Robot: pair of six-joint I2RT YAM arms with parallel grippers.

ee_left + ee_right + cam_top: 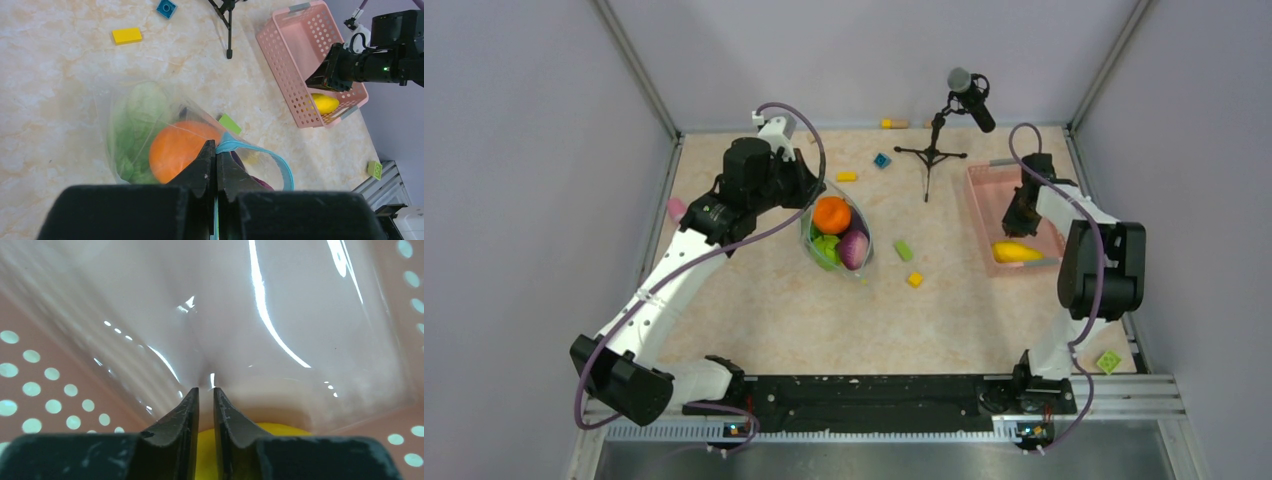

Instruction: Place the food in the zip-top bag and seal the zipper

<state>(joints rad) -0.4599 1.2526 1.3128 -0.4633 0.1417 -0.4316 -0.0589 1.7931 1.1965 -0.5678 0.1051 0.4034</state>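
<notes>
Only left wrist view shows left gripper (pixel 216 148) clamping zipper (pixel 287 171); right gripper (pixel 206 391) nearly closed, empty, in basket (pixel 30 385); beige worktop (pixel 774 310).

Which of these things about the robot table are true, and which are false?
1. The orange sits inside the zip-top bag. True.
2. The left gripper hangs open above the bag. False: it is shut on the zipper at the bag's mouth.
3. A yellow food lies in the pink basket. True.
4. The right gripper is at the bag too. False: it is down in the pink basket, apart from the bag.
</notes>
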